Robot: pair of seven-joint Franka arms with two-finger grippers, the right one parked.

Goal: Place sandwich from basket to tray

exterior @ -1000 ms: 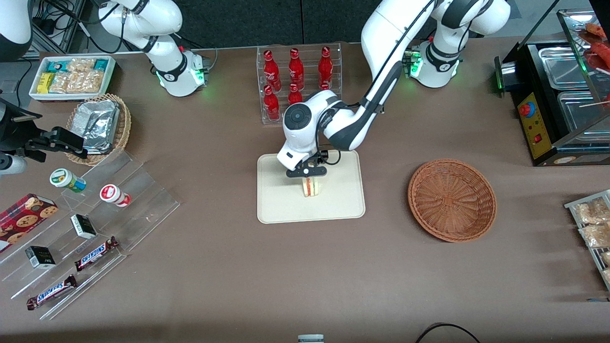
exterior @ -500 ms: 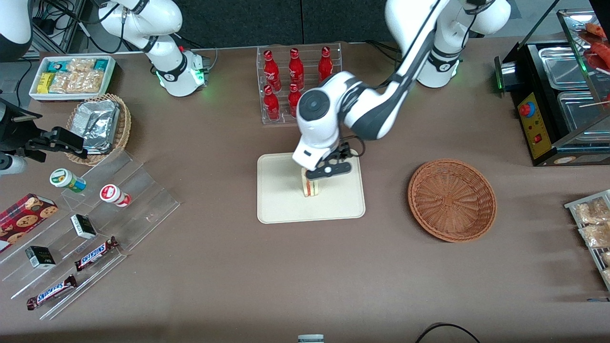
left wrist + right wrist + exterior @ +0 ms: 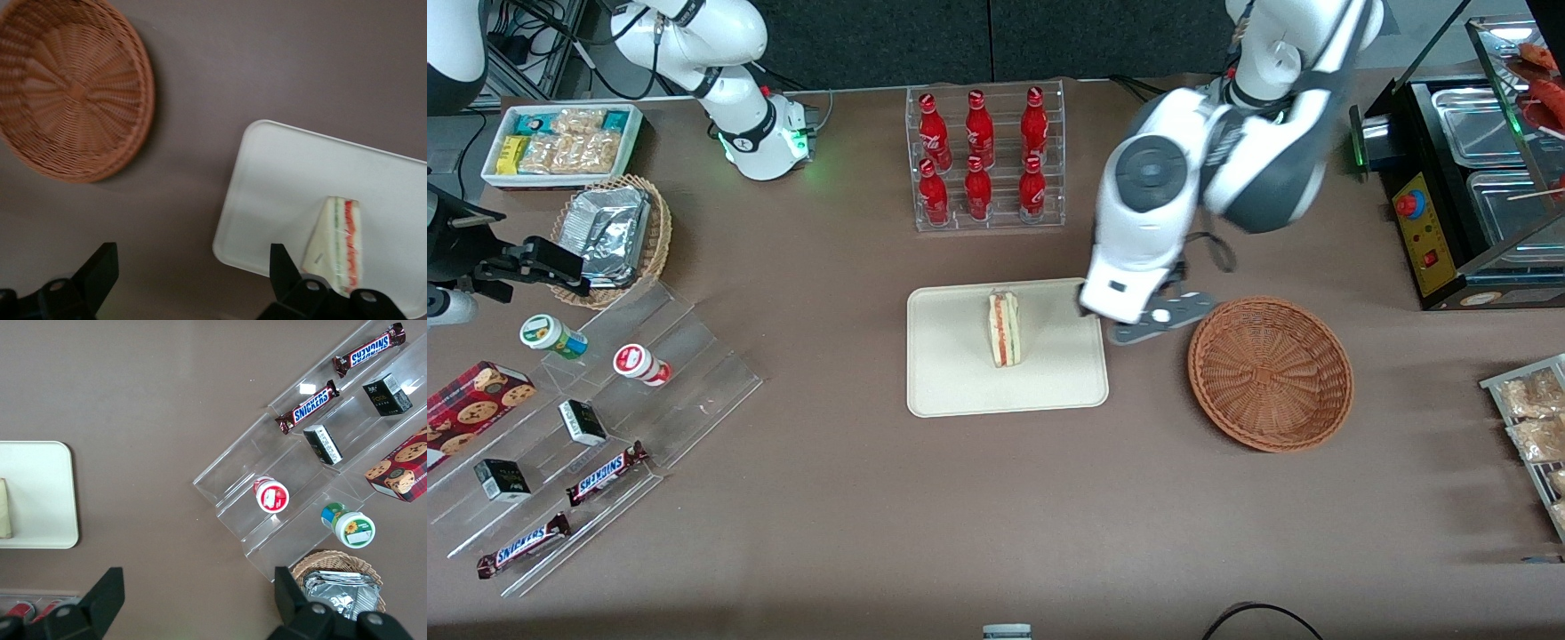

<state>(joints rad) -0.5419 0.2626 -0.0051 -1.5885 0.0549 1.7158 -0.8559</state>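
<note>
Left gripper (image 3: 1149, 322) now lifted away from tray, hovering over bare table between tray and large round reddish-brown wicker basket (image 3: 1270, 372); fingers (image 3: 101, 267) spread wide, holding nothing. Small triangular pale-bread sandwich (image 3: 1004, 328) rests released on flat cream rectangular plastic tray (image 3: 951, 373). Placement looks complete.

Six red bottles (image 3: 978, 151) stand in a clear rack; two Snickers bars (image 3: 560, 507) lie on acrylic steps.
</note>
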